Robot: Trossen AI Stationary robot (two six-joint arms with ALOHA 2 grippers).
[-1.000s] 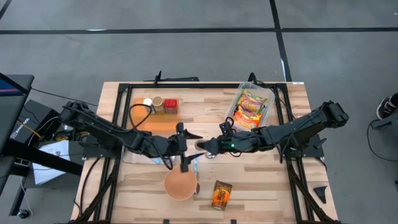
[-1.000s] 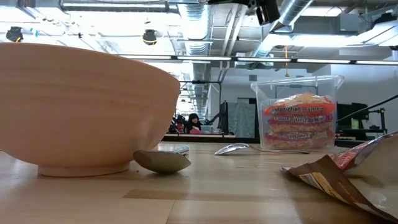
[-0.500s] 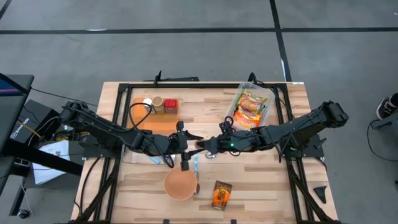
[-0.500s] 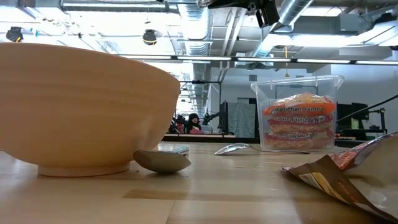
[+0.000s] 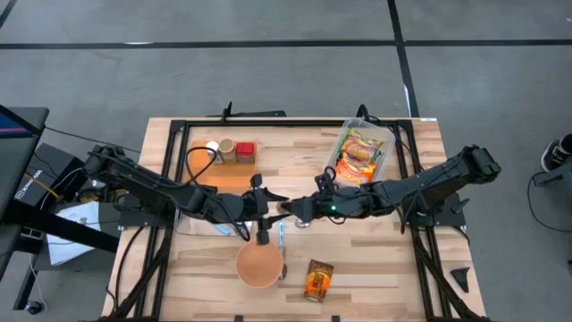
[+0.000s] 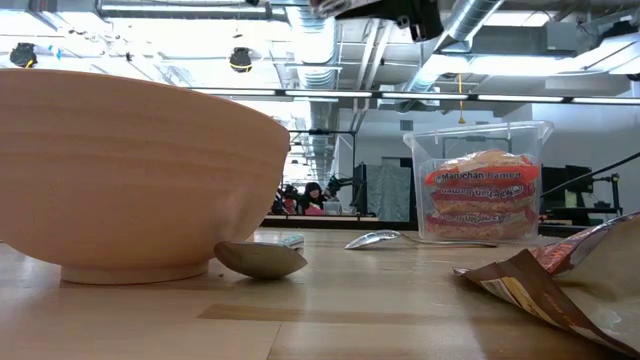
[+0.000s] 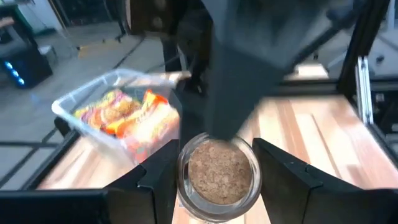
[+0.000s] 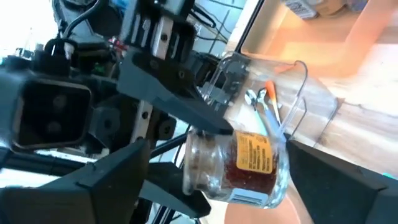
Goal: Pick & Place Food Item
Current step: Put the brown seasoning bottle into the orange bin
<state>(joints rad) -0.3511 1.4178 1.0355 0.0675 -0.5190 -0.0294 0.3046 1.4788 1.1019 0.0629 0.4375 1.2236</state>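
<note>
Both dark arms reach inward and meet above the wooden bowl [image 5: 260, 266] at the bench's [image 5: 375, 268] near edge. The left pincer [image 7: 214, 171] clamps a clear glass jar [image 7: 217, 174] of brown granules, held in the air just behind the bowl. The right pincer [image 8: 211, 171] stands wide around the same yellow-labelled jar, not gripping it.

Even, bright overhead light fills the high view, with soft shadows. In the low view the ceiling lights [image 6: 60, 40] glare white (the near bowl [image 6: 130, 180] slightly soft). Both wrist views are blurred, the left wrist view most.
</note>
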